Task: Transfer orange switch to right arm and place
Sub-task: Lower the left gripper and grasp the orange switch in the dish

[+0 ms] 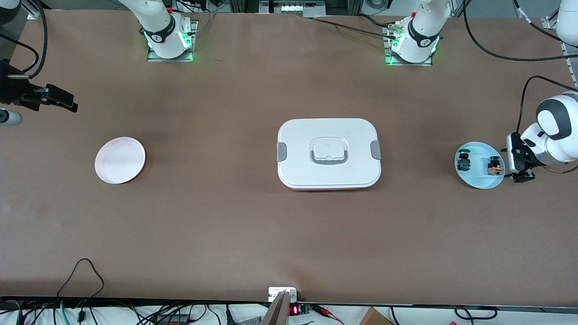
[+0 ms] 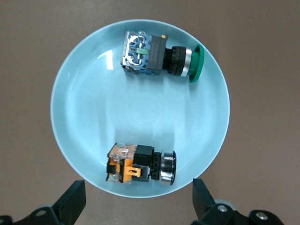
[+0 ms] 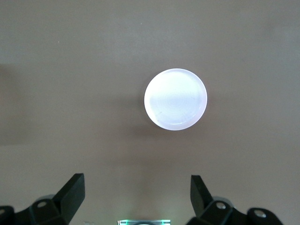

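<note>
Presently logged: left gripper (image 2: 136, 206) spread wide over light-blue plate (image 1: 469, 178); orange switch (image 2: 140, 165) at six o'clock, best pinched across body. Right gripper (image 3: 136, 204) parted, waiting above pink plate (image 3: 175, 99).

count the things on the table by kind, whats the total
Push-button switches: 2, the orange switch and the blue-bodied switch with a green cap, both on the blue plate.
Plates: 2, the blue plate and the pink plate.
Lidded white containers: 1.
Total: 5

No legible text or labels
</note>
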Controlling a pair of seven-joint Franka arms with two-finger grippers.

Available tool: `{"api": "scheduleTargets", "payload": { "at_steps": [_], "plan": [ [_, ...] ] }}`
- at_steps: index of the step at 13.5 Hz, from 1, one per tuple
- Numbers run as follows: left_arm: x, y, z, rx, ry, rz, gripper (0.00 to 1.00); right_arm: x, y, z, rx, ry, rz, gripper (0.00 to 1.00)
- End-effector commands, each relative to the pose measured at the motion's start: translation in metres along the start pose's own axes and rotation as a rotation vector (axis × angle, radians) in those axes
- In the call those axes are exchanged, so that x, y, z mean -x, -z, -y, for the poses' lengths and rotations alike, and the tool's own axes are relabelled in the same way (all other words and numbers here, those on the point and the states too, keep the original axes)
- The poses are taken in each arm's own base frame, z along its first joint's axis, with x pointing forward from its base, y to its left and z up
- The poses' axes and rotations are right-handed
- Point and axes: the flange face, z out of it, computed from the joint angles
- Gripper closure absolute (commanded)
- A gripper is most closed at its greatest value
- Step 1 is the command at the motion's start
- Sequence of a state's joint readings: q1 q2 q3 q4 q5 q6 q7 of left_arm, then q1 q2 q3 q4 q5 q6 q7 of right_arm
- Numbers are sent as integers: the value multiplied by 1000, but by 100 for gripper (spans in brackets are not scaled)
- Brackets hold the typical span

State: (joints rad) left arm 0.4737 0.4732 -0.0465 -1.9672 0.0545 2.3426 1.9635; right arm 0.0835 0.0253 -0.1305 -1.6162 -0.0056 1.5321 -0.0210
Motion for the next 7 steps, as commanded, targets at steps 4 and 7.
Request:
{"api": "scheduleTargets", "payload": {
  "at_steps": [4, 7],
  "plan": [
    [-12, -8, 5, -33, -30, -30, 0, 4, 6, 1, -4, -2, 0, 0],
    [-5, -14, 2, -29, -17, -36, 0, 5, 6, 1, -4, -3, 0, 0]
  ]
}}
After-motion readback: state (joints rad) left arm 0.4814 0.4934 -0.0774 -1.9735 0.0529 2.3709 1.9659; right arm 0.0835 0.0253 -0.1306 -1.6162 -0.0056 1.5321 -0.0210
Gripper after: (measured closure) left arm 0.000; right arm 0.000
